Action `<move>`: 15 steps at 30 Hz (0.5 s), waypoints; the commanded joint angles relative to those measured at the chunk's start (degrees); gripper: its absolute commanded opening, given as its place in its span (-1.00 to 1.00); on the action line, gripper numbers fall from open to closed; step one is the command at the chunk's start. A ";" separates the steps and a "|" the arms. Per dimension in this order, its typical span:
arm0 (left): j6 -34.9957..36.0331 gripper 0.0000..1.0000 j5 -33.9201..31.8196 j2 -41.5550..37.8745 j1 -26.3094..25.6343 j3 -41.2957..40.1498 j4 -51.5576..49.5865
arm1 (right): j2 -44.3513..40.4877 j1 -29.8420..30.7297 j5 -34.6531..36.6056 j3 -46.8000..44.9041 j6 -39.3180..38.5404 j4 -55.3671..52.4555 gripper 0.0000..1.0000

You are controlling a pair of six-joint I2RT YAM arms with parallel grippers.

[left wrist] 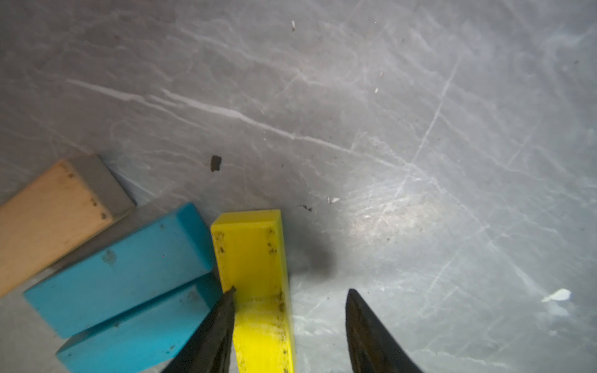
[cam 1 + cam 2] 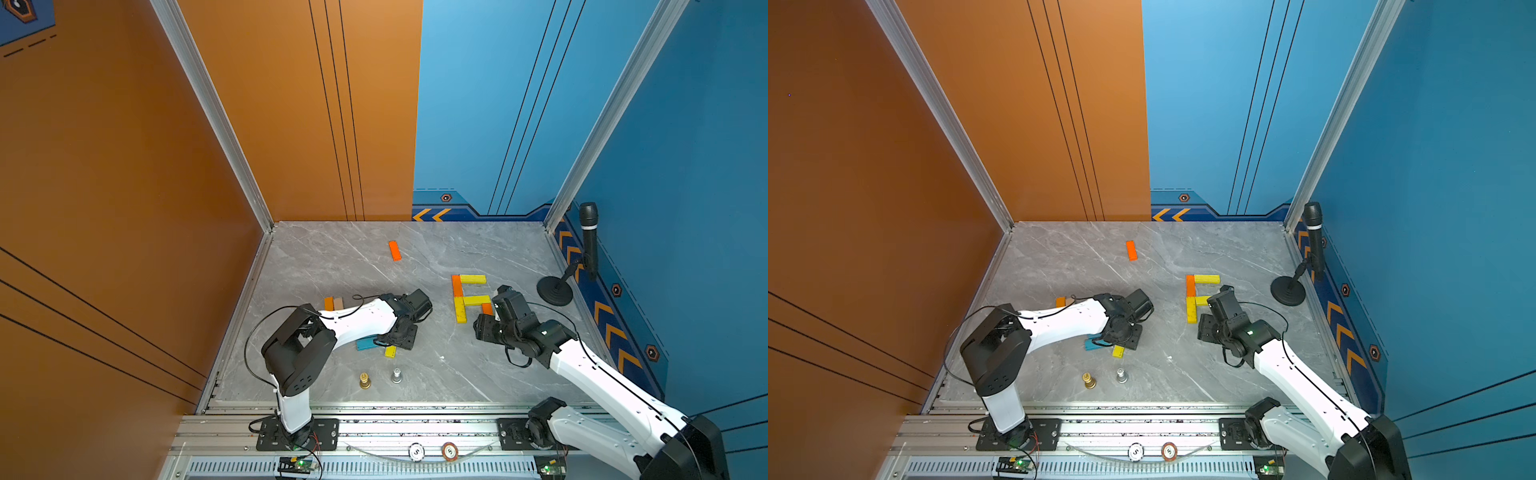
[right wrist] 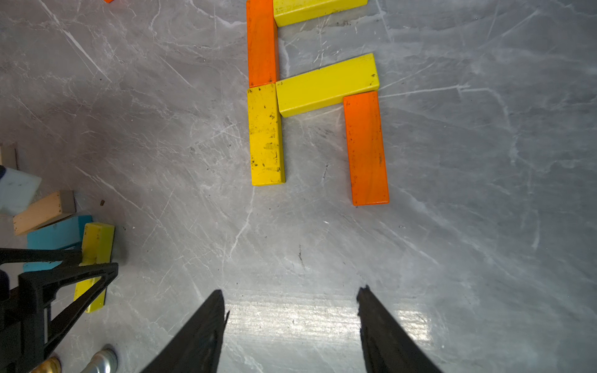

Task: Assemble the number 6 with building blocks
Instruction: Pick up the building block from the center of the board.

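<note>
**Desk:** Where is your left claw?

**Me:** My left gripper [image 1: 290, 292] is low over the loose pile, between the middle of the table [image 2: 324, 257] and its near edge. Its jaws are spread astride a loose yellow block [image 1: 255, 274]. One fingertip [image 1: 227, 300] touches the block's long side, and the other stands off it with bare marble between. Nothing is pinched.

**Desk:** What lies beside that block?

**Me:** A teal block [image 1: 119, 268] and a second teal block [image 1: 139, 336] lie pressed together, with their ends meeting that same long side. A tan block [image 1: 48, 219] lies just beyond them.

**Desk:** And the right?

**Me:** My right gripper [image 3: 290, 306] hangs over bare table, jaws apart, nothing between them.

**Desk:** How does the figure stand?

**Me:** Five blocks lie flat toward the table's right edge.
- The spine orange block [image 3: 262, 42] and the spine yellow block [image 3: 265, 135] run end to end.
- The far yellow bar [image 3: 319, 9] branches off at the far end.
- The middle yellow bar [image 3: 326, 85] branches off at the joint.
- The side orange block [image 3: 366, 148] runs from that bar's free end toward the near edge.

**Desk:** Strays?

**Me:** A lone orange block [image 2: 395, 250] lies near the far edge. An orange plank [image 2: 328, 303] and a pale plank [image 2: 338, 303] show side by side behind my left arm.
</note>
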 commanded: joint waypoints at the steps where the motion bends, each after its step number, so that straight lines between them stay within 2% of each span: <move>1: -0.90 0.12 1.02 -1.30 0.87 -1.83 -0.06 | 0.58 -0.24 -0.28 -0.11 -0.77 0.84 0.33; 15: -1.15 0.10 1.61 -2.12 0.85 -3.55 0.71 | 1.02 -0.46 -0.40 -0.28 -1.16 0.80 0.33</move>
